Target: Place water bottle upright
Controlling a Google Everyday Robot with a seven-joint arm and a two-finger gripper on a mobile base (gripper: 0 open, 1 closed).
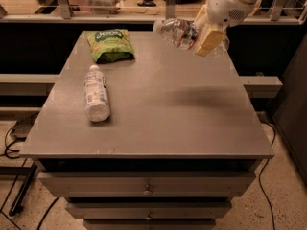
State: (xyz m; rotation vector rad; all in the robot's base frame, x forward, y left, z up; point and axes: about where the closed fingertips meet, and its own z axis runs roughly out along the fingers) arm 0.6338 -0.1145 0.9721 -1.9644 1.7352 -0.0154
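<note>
lift phase i reckon: my end effector [210,36] grips the small clear ribbed plastic water bottle [178,31] sideways over the grey table [158,114]. next i'd tip it cap-up, then lower.

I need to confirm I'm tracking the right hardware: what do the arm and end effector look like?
The arm is a smooth, rounded white shell. The end effector, upper right above the table's far edge, has flat tan fingers.

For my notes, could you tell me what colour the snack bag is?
The bag is green, camera view; gripper holds the water bottle above the table.
</note>
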